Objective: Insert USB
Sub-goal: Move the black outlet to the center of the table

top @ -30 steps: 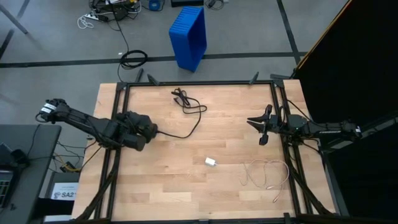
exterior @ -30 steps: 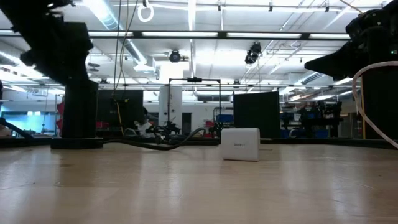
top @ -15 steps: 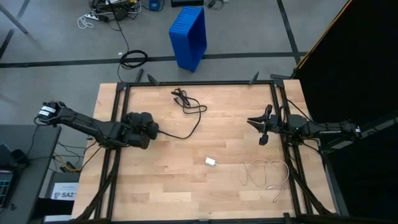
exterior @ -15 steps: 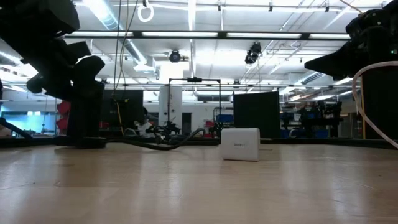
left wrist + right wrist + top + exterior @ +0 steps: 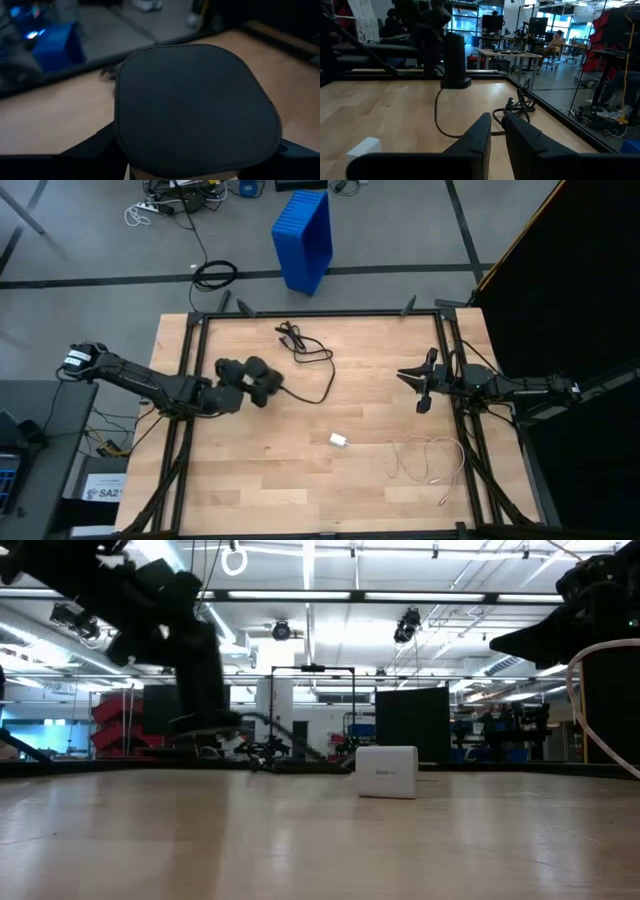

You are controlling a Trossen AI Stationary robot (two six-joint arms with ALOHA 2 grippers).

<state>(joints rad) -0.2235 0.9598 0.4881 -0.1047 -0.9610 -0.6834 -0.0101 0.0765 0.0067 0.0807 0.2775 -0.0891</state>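
My left gripper (image 5: 258,380) is over the left middle of the table, shut on a black block (image 5: 205,690) from which a black cable (image 5: 315,360) trails. The cable's far part lies looped on the wood. The block fills the left wrist view (image 5: 195,105) and shows upright in the right wrist view (image 5: 454,55). A small white charger cube (image 5: 339,441) rests flat on the table, right of and nearer than the block. A white cable (image 5: 430,460) lies coiled near the right near corner. My right gripper (image 5: 402,374) hangs shut at the right edge, touching nothing. My left gripper holds the black block by its upper part (image 5: 195,645), coming at it mostly from the side; the arm hides how the fingers sit on it. The block hangs tilted below the gripper, its flat lower end (image 5: 205,722) lifted clear of the table. The cable runs slack from it.
A black frame rail (image 5: 320,313) runs round the table. A blue bin (image 5: 303,238) and cords lie on the floor beyond the far edge. Bare wood lies between the white cube (image 5: 386,772) and the left near corner.
My left gripper has moved toward the table's right and slightly far, and has risen. The black block, which stood upright on the table, has tipped and been lifted clear. The cable's near end has been drawn along to the right.
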